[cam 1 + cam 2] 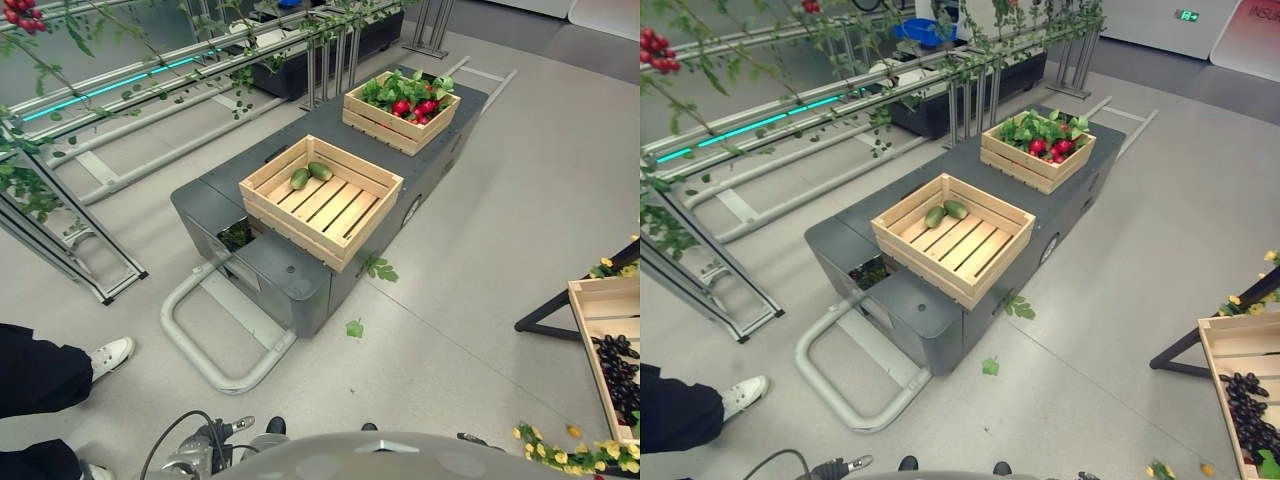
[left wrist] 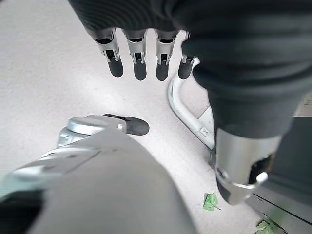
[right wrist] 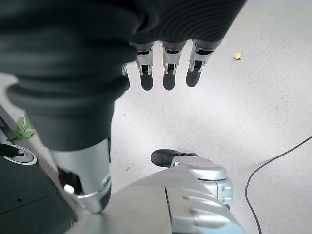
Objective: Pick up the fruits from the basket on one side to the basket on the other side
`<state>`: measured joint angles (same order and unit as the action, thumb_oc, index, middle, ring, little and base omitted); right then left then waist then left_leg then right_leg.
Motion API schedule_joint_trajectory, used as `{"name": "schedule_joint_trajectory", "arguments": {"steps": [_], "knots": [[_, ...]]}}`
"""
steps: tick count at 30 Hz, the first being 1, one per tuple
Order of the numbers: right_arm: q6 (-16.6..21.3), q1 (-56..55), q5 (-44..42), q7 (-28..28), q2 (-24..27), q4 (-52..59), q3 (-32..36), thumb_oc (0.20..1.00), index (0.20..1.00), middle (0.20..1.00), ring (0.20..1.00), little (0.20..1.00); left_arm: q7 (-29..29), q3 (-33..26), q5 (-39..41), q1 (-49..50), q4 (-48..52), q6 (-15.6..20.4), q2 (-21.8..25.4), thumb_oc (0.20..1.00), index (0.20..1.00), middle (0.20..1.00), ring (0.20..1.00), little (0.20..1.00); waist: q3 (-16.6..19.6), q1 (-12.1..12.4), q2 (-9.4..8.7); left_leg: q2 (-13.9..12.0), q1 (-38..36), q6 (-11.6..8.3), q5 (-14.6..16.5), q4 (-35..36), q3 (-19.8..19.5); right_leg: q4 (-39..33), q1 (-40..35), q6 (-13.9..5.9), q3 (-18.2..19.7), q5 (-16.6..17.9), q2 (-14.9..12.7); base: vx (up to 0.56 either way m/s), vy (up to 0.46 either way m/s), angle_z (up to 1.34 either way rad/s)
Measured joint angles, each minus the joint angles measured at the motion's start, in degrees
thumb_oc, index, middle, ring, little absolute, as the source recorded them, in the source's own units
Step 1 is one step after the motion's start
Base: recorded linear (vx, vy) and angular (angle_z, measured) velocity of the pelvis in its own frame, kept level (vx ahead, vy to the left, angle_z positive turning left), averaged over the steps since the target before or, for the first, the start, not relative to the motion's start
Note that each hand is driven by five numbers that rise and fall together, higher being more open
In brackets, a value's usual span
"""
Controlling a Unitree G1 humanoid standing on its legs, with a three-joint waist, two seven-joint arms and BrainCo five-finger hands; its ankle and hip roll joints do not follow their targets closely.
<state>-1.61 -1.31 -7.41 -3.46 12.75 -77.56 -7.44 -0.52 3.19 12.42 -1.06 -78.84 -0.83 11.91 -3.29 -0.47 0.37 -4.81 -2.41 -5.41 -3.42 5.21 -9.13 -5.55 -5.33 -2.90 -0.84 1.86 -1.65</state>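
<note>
A dark grey wheeled cart [image 1: 300, 280] stands on the pale floor [image 1: 500, 200], a light grey tubular handle loop [image 1: 205, 350] at its near end. Loose green leaves [image 1: 379, 268] lie on the floor beside it. Behind, metal rails [image 1: 150, 80] carry trailing vines with a cluster of red berries [image 1: 22, 14]. At one side a person's white shoe [image 1: 110, 355] and dark trouser leg [image 1: 40, 375] show. Opposite, a wooden tray [image 1: 605, 330] holds dark grapes [image 1: 618, 375], with yellow flowers [image 1: 565, 450] nearby.
</note>
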Motion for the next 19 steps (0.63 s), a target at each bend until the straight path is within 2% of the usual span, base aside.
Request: {"name": "schedule_joint_trajectory", "arguments": {"steps": [19], "knots": [[-0.2, 0.1, 1.3, -0.7, 0.2, 0.0, -0.3, 1.000, 1.000, 1.000, 1.000, 1.000, 0.4, -1.1, 0.9, 0.6, -1.0, -0.8, -2.0, 1.000, 1.000, 1.000, 1.000, 1.000, 1.1, 0.0, 1.37, -0.2, -1.0, -0.32, 0.3, 0.1, -0.3, 0.0, -1.2, -0.05, -0.4, -0.2, 0.2, 0.03, 0.017, 0.01]]}}
